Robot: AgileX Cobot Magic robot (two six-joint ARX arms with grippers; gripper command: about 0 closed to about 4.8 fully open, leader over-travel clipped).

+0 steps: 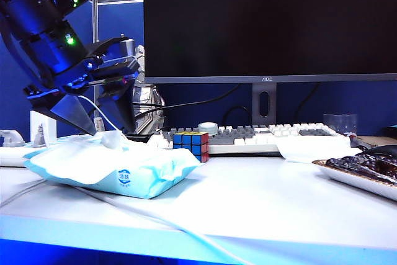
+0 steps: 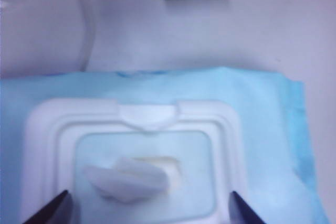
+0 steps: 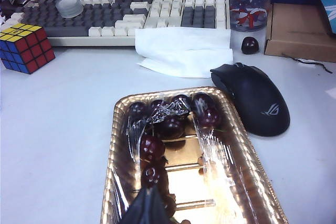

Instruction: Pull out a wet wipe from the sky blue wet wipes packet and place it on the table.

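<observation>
The left gripper (image 2: 147, 211) hangs over the packet (image 1: 108, 166), jaws wide either side of the wipe (image 2: 126, 179) poking from the open lid, ready to pinch. The right gripper (image 3: 149, 208), parked above the tray (image 3: 113, 145) at the packet's 3 o'clock, looks narrow.

The left gripper (image 2: 147, 211) shows only two dark fingertips at five and seven o'clock — the rest is cut off. The right gripper (image 3: 149, 208) is one dark blur at six o'clock, its jaws unreadable.
</observation>
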